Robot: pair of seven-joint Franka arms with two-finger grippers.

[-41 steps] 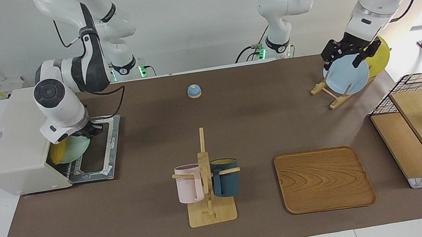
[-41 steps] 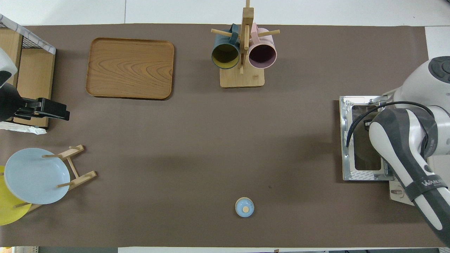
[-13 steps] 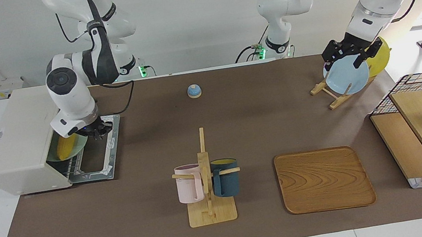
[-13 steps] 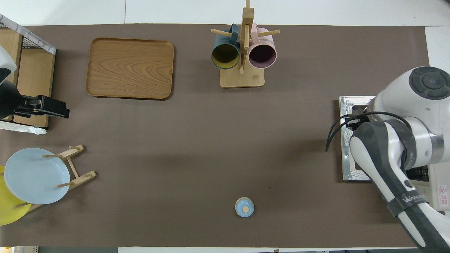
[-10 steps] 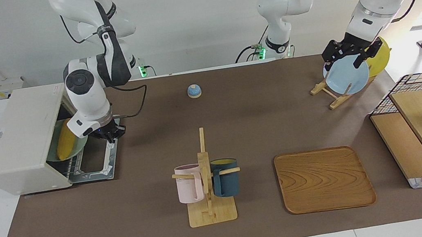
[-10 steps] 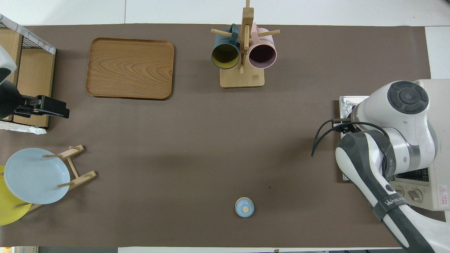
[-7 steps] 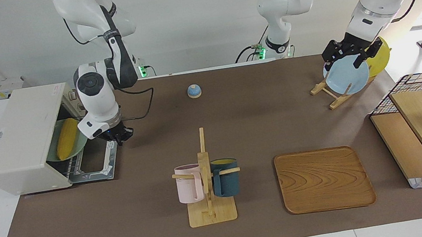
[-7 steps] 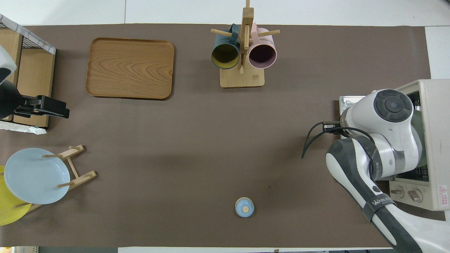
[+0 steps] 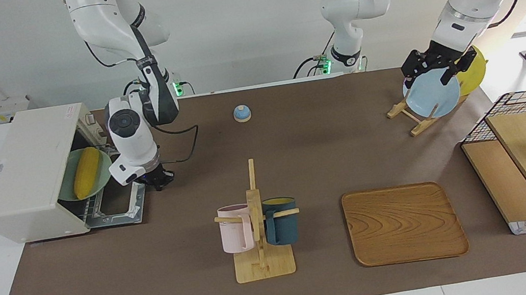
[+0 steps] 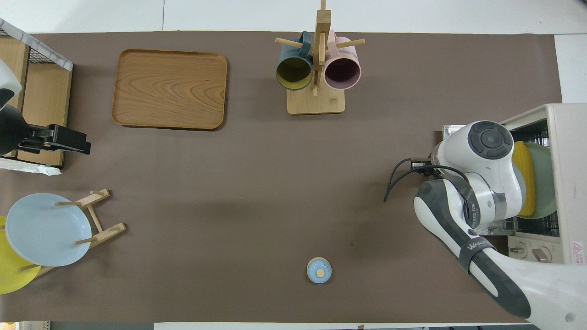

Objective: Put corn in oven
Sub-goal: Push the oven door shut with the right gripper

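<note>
Looking first at the facing view, you are seeing the corn (image 9: 87, 171) lying on a mint plate (image 9: 68, 181) that is sitting on the wire rack inside the oven (image 9: 30, 172), at the right arm's end of the table. The oven's door (image 9: 119, 206) is lying open, flat on the brown mat (image 9: 296, 163). The right gripper (image 9: 158, 178) is hanging just over the outer edge of that door, apart from the corn, and its fingertips are pressed together with nothing between them. The left gripper (image 9: 429, 67) is waiting high up, off to the side of the blue plate (image 9: 432, 95) that is standing in a wooden plate rack (image 9: 410, 116) with a yellow plate (image 9: 472, 69) next to it; its fingers are spread wide, and they are not touching the plate. A mug stand (image 9: 259, 240) with a pink mug (image 9: 235, 228) and a dark teal mug (image 9: 281, 220) is standing in the middle of the mat, with a wooden tray (image 9: 404, 224) beside it and a small blue bell (image 9: 242, 113) nearer to the robots. Going now to the overhead view, you are seeing the corn (image 10: 525, 176) again as a yellow strip on the mint plate (image 10: 545, 183) in the mouth of the oven (image 10: 566, 183), partly covered by the right arm's wrist. The right gripper itself is hiding under that wrist, so its fingers are not showing here. The left gripper (image 10: 78, 143) is showing as a dark shape beside the wire basket shelf (image 10: 34, 91), and its fingers are hard to read from above. The blue plate (image 10: 46, 229) is leaning in its rack nearer to the robots than that gripper.
</note>
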